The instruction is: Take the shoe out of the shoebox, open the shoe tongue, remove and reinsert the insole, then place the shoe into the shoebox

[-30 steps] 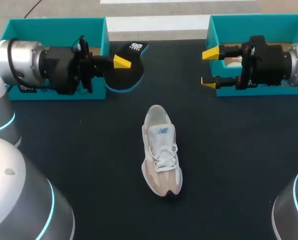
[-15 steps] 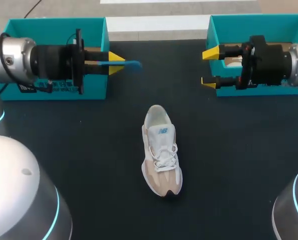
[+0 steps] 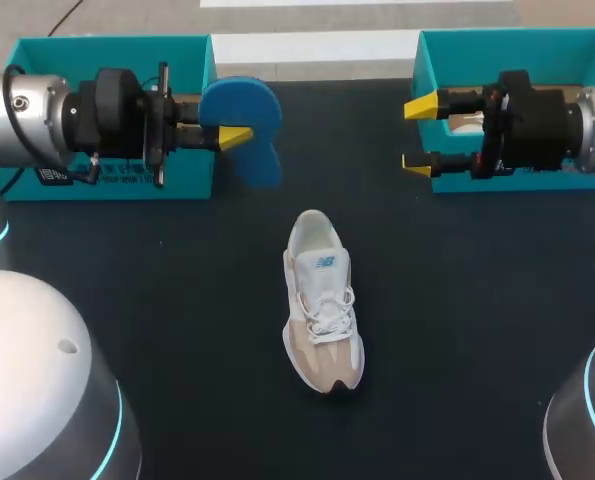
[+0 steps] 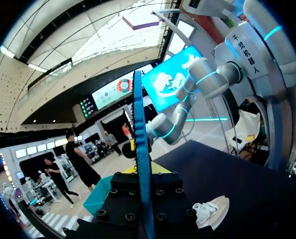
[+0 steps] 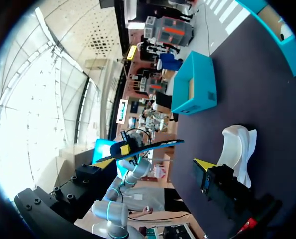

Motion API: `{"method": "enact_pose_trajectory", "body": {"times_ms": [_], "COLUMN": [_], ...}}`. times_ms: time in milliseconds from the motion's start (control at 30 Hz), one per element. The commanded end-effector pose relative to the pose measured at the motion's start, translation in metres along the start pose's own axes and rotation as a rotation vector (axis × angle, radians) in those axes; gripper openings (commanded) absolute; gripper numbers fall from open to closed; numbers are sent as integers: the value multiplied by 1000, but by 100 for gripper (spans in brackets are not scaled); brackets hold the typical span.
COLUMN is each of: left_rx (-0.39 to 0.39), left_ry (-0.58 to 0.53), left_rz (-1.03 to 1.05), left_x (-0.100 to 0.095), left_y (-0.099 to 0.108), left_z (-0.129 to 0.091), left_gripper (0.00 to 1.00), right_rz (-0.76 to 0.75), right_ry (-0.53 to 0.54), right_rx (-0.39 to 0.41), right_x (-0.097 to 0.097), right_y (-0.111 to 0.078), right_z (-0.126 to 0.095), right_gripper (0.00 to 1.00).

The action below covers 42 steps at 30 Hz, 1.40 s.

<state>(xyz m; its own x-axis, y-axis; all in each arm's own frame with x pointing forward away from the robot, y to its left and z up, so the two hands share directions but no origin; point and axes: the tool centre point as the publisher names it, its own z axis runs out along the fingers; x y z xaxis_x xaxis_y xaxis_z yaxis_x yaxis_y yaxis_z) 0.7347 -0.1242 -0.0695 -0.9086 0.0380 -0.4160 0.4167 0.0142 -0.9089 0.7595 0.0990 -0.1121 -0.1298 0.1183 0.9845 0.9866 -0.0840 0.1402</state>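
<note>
Clamped on the insole [image 3: 239, 102], the left gripper [image 3: 233, 135] has rolled it over, blue face now up (right gripper [image 3: 420, 135] hangs wide open, empty), probably readying reinsertion into the shoe [image 3: 320, 300].

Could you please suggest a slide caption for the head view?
Left pincer holds the blue insole aloft; the sneaker lies on the black table, right pincer open.

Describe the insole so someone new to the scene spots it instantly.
On the dark table, look to the teal cardboard shoebox at the far left. Just beside its inner corner, the left arm's tool grips a flat blue foam insole. It is the only blue, sole-shaped piece; the white-and-beige sneaker lies mid-table.
</note>
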Motion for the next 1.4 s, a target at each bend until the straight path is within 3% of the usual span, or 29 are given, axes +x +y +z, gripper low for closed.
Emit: {"method": "enact_pose_trajectory", "body": {"times_ms": [33, 267, 400, 1100, 1400], "left_rx": [-31, -78, -12, -12, -22], "left_ry": [0, -1, -1, -1, 106], "left_rz": [-434, -834, -1184, -1184, -1411], "left_x": [-7, -8, -10, -10, -5], "left_y": [-4, -10, -14, -14, 4], "left_z": [-1, -3, -3, -3, 1], "left_gripper": [0, 0, 0, 0, 0], "right_rz": [0, 0, 0, 0, 0], "right_ry": [-1, -1, -1, -1, -1], "right_rx": [-2, -2, -2, -2, -2], "right_x": [0, 0, 0, 0, 0], "right_y": [0, 0, 0, 0, 0], "right_z": [2, 2, 2, 2, 2], "right_gripper": [100, 100, 100, 100, 100]}}
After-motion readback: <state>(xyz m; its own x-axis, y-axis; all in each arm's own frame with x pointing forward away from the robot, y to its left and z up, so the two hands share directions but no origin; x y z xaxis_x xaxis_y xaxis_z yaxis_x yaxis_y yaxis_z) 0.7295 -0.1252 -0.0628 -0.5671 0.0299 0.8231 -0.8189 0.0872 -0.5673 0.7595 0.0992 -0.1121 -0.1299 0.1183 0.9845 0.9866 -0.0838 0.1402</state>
